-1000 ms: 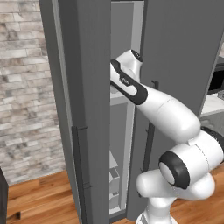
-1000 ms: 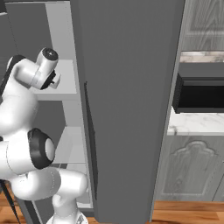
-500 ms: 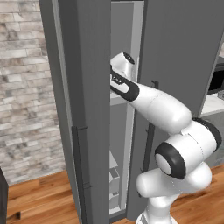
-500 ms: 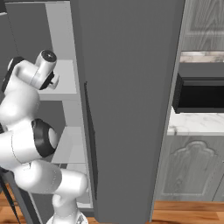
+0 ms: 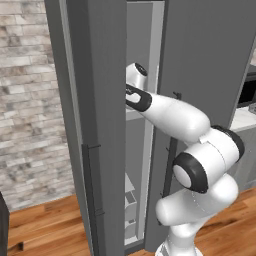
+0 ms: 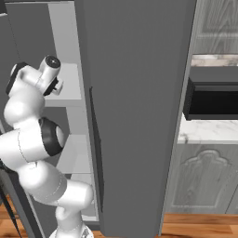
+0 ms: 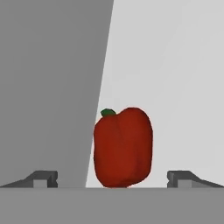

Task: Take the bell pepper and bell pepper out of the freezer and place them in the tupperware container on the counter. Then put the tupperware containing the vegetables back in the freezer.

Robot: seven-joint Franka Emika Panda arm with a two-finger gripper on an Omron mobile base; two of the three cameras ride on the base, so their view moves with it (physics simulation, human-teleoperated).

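Inside the freezer (image 5: 105, 75) we have our arm reaching a little deeper than a second ago: in the left base view the wrist has slid leftward, closer to the edge of the left door, and the elbow joint has risen and swung to the left. From the right base view the change is slight; the upper arm has moved higher and more to the right, while the wrist sits by the same pale shelf (image 6: 69, 90).

Ahead of our gripper (image 7: 112, 179), a bell pepper (image 7: 123, 147) stands against the pale inner wall, red and glossy with a small green stem at its upper left. It lies between our two fingertips (image 7: 43, 178) as the hand view frames it, centred slightly right of the middle, and we cannot tell whether it is already within the fingers' reach. Nothing touches it. Our fingers are spread wide, well apart on either side of the pepper, pinching nothing. A darker grey wall panel (image 7: 48, 87) runs up the left of that view.

Our forearm extends roughly level through the gap between the two dark doors, with the wrist at upper-shelf height.
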